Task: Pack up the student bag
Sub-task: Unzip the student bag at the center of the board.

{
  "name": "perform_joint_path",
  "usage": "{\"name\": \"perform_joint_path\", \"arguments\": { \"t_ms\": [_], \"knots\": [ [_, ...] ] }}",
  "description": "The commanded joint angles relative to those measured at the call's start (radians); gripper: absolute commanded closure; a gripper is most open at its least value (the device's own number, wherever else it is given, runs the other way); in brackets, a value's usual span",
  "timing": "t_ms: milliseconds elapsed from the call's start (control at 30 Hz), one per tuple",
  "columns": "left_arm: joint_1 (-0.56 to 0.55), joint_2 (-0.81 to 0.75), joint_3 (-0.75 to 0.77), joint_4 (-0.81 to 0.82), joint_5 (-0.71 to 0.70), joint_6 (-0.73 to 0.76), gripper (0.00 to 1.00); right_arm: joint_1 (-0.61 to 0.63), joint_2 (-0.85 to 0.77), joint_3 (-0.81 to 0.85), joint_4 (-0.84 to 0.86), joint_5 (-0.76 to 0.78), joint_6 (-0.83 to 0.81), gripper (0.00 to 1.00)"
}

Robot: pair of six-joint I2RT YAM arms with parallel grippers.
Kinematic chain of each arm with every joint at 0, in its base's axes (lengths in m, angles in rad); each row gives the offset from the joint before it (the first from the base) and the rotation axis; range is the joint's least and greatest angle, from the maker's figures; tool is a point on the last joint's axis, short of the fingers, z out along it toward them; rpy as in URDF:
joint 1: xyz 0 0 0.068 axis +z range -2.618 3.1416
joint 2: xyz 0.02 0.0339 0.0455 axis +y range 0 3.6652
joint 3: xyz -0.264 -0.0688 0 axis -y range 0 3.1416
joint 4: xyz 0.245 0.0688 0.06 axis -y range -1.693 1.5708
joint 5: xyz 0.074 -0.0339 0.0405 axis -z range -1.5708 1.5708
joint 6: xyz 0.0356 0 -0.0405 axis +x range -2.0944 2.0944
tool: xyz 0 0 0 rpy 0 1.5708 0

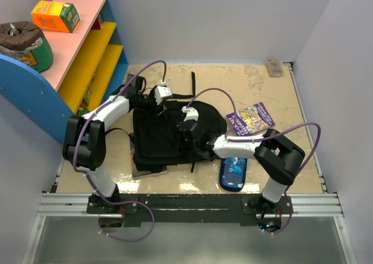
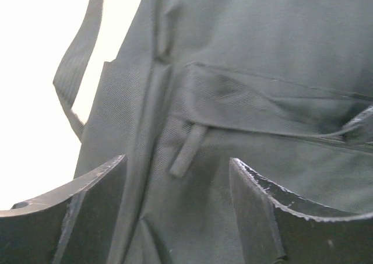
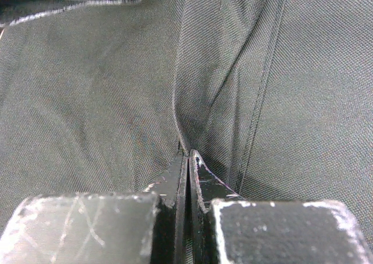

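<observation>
The student bag (image 1: 166, 136), a big floppy black fabric backpack, lies slumped in the middle of the tan table (image 1: 239, 80), and both arms are bent in over it. The left gripper (image 2: 178, 158) hangs over the bag's far edge with its fingers spread apart. A fold of cloth and a short black zip pull (image 2: 186, 150) sit between them, and I can't tell whether they touch the fabric. The right gripper (image 3: 187, 154) is down on the bag's middle, its fingers pressed together on a raised ridge of the fabric.

One thin black strap (image 1: 193, 86) runs off the bag's far edge onto open table, and that far side has the most free room. The bag's right side is tighter. A purple picture book (image 1: 250, 118) lies just beside it, and a blue oval pencil case (image 1: 233, 173) sits off its near right corner, under the right forearm. To the bag's left stands a blue, pink and yellow shelf unit (image 1: 87, 48), close by, and the left arm fills most of that gap.
</observation>
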Motion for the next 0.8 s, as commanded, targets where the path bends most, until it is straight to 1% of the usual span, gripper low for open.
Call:
{"name": "perform_joint_path", "arguments": {
  "t_ms": [0, 100, 267, 367, 400, 467, 500, 567, 600, 667, 700, 767],
  "knots": [
    [-0.038, 0.034, 0.062, -0.097, 0.039, 0.109, 0.27, 0.008, -0.039, -0.026, -0.027, -0.035, 0.014, 1.00],
    [-0.041, 0.045, 0.070, -0.119, 0.016, 0.115, 0.29, 0.008, -0.047, -0.027, -0.030, -0.031, 0.011, 1.00],
    [-0.039, 0.045, 0.074, -0.091, -0.020, 0.105, 0.32, 0.008, -0.050, -0.032, -0.025, -0.032, 0.010, 1.00],
    [-0.042, 0.058, 0.090, -0.099, -0.023, 0.106, 0.43, 0.010, -0.054, -0.035, -0.024, -0.034, 0.013, 1.00],
    [-0.042, 0.060, 0.091, -0.102, -0.018, 0.106, 0.51, 0.008, -0.057, -0.035, -0.022, -0.034, 0.011, 1.00],
    [-0.050, 0.062, 0.094, -0.117, -0.004, 0.115, 0.59, 0.008, -0.057, -0.035, -0.025, -0.032, 0.011, 1.00],
    [-0.055, 0.062, 0.093, -0.126, -0.004, 0.117, 0.68, 0.010, -0.059, -0.035, -0.025, -0.031, 0.010, 1.00],
    [-0.068, 0.056, 0.082, -0.133, -0.009, 0.125, 0.74, 0.008, -0.059, -0.035, -0.027, -0.031, 0.011, 1.00],
    [-0.073, 0.051, 0.078, -0.130, -0.012, 0.125, 0.80, 0.010, -0.060, -0.035, -0.028, -0.031, 0.011, 1.00],
    [-0.075, 0.040, 0.067, -0.126, -0.018, 0.125, 0.86, 0.008, -0.062, -0.035, -0.031, -0.027, 0.011, 1.00],
    [-0.075, 0.037, 0.065, -0.128, -0.020, 0.123, 0.92, 0.008, -0.064, -0.035, -0.031, -0.027, 0.013, 1.00],
    [-0.075, 0.023, 0.061, -0.134, -0.023, 0.128, 0.98, 0.007, -0.068, -0.036, -0.033, -0.024, 0.014, 1.00]
  ]
}}
